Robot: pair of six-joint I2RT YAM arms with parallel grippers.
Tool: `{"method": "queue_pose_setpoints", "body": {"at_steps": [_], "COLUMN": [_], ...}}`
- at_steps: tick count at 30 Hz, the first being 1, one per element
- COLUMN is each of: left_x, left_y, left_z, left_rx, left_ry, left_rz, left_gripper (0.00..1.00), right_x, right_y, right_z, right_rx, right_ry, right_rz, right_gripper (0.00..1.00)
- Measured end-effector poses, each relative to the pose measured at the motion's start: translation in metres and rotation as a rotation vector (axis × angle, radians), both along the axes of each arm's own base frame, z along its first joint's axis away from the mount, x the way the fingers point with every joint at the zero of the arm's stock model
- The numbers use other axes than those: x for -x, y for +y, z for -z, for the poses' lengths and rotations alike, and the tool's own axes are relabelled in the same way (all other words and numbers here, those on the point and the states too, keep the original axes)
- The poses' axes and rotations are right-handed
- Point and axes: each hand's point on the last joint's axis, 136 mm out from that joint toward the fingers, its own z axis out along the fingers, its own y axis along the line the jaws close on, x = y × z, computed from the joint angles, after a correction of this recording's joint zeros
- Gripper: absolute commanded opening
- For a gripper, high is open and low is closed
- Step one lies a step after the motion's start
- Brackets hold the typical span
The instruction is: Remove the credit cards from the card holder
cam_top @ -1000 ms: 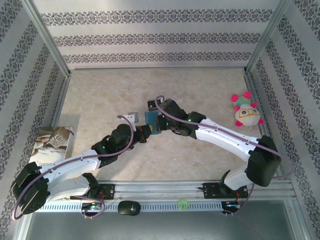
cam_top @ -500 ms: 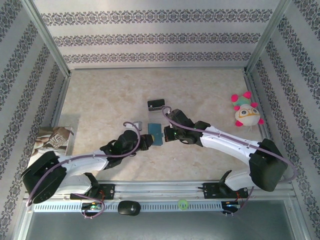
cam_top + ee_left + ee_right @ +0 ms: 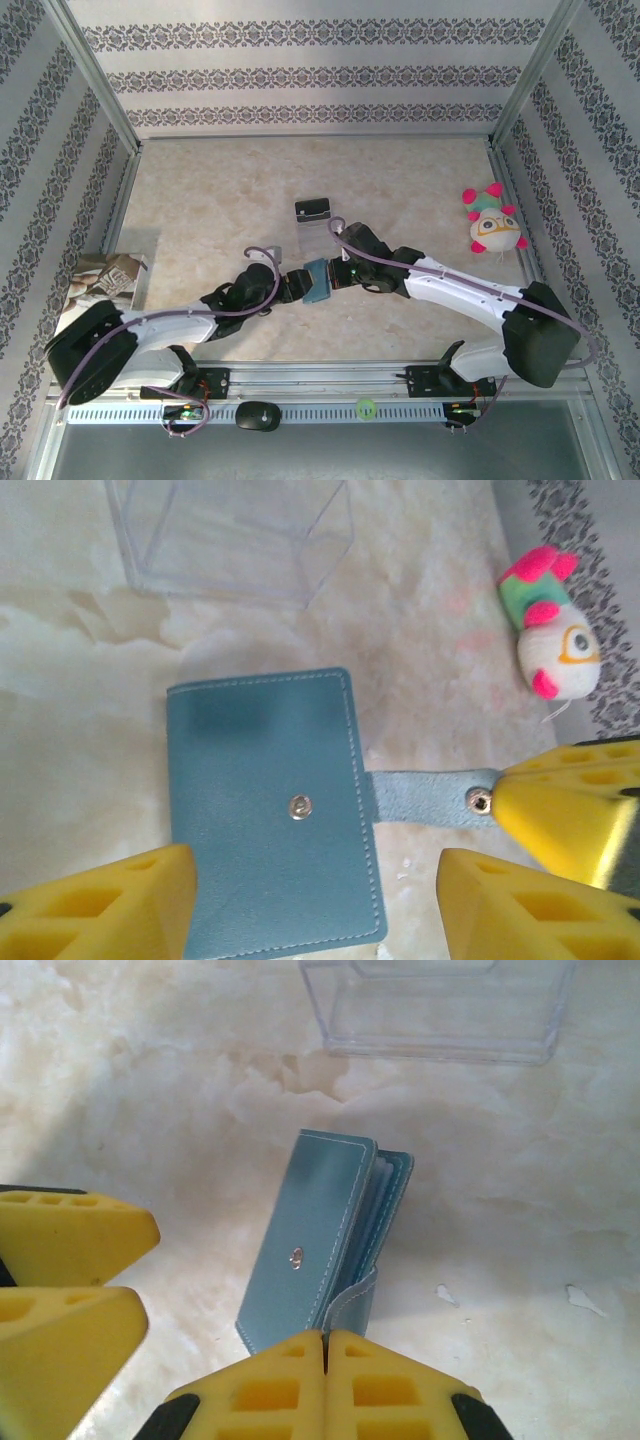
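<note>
1. card holder [image 3: 265, 800] is held above the worktop [image 3: 60, 730] near the clear stand [image 3: 230, 540], unsnapped, its tab [image 3: 420, 798] stretched out sideways; its layers part slightly along one long edge
2. right end effector [image 3: 325, 1348] is closed on the tab's end; left end effector [image 3: 315, 885] is open, one finger on either side of the holder, gripping nothing
3. likely step: opening the cover; the left should close low on the back panel to pin it, then the right should lift the tab away gently
4. risk: pulling the tab alone may drag the whole holder; no card is out yet
</note>
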Motion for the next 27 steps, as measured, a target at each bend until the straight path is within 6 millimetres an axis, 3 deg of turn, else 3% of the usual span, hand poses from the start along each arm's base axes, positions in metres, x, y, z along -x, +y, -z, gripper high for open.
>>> {"method": "queue_pose_setpoints", "body": {"at_steps": [3,8,12,17,21,27], "left_x": [-0.003,-0.004,-0.004,-0.003,0.000,-0.002], "left_y": [0.016,0.052,0.067,0.075,0.072,0.066], "left_z": [-0.011,-0.014,-0.022,-0.011,0.007,0.019], "left_rx": [0.016,0.012,0.009,-0.030,-0.085,-0.127], "left_ry": [-0.026,-0.035,-0.050,-0.018,0.034,0.074], "left_rz": [-0.043,-0.129,-0.158,-0.164,-0.133,-0.101], "left_gripper": [0.66,0.69,0.70,0.68,0.68,0.68], "right_x": [0.000,-0.005,-0.007,-0.009,-0.011,-0.011], "right_y": [0.009,0.039,0.063,0.065,0.049,-0.024], "right_z": [-0.011,-0.033,-0.033,-0.027,-0.018,0.031], "right_rx": [-0.037,-0.101,-0.120,-0.114,-0.082,0.073], "right_ry": [0.006,0.007,0.031,0.052,0.047,0.087], "right_rz": [-0.014,-0.057,-0.094,-0.088,-0.050,0.108], "right_gripper": [0.00,0.00,0.00,0.00,0.00,0.00]}}
